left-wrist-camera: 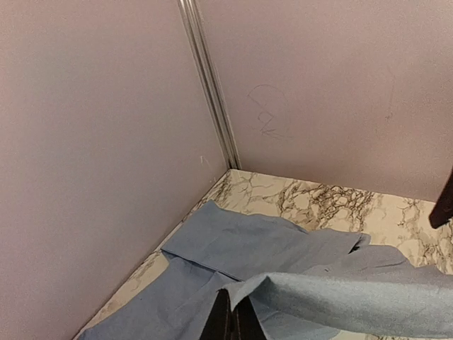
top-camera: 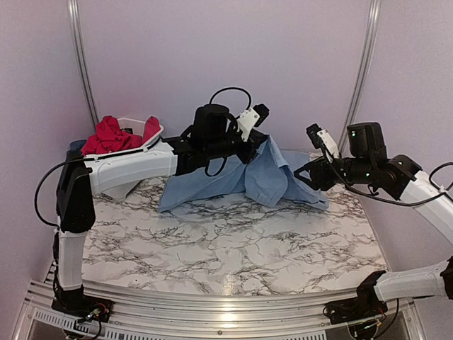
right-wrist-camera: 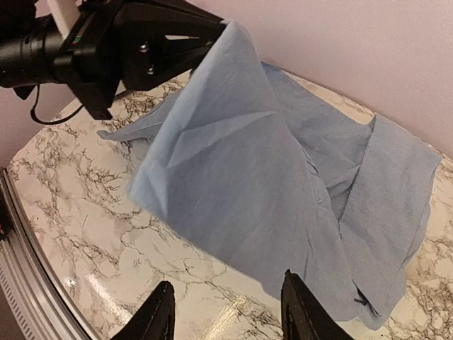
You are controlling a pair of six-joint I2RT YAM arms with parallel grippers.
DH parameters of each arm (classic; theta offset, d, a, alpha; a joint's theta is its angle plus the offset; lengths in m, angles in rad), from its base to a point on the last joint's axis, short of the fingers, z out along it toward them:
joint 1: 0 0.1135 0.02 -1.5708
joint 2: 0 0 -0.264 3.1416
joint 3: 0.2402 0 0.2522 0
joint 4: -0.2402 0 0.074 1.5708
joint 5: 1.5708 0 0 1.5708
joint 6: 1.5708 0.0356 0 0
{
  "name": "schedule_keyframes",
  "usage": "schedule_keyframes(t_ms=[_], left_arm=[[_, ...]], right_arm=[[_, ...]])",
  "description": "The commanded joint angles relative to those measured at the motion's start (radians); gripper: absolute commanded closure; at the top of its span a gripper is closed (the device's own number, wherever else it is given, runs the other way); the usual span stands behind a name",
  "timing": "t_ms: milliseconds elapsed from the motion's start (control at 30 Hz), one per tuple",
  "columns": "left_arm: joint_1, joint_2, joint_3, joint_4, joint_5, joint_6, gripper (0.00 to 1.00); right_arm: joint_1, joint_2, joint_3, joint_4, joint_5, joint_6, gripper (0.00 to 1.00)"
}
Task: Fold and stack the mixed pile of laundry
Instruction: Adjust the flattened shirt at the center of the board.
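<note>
No text, label or number is legible anywhere.

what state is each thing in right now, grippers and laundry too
left gripper, shut on the light blue shirt, holding one part raised
right gripper, open, holding nothing
light blue shirt, unfolded, one part lifted, the rest rumpled on the table
red garments, heaped unfolded in the white basket
white basket, upright, holding the red garments
</note>
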Motion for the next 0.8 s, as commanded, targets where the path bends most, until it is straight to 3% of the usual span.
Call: schedule_keyframes(t_ms=[0,100,300,767], left_arm=[[0.061,0.252,0.263,-0.144,0.005,-0.124,1.0],[0.112,0.346,0.383,-0.129,0.034,-0.206,1.0],[0.156,0.385,0.398,-0.056,0.076,-0.311,1.0],[0.156,0.368,0.369,-0.045,0.085,-0.29,1.0]], right_arm=[[-0.009,-0.025,-0.063,0.06,-0.037,0.064,0.55],[-0.009,-0.002,-0.187,0.188,-0.059,0.12,0.57],[-0.009,0.13,-0.34,0.448,-0.052,0.174,0.56],[-0.035,0.469,-0.339,0.741,0.0,0.264,0.45]])
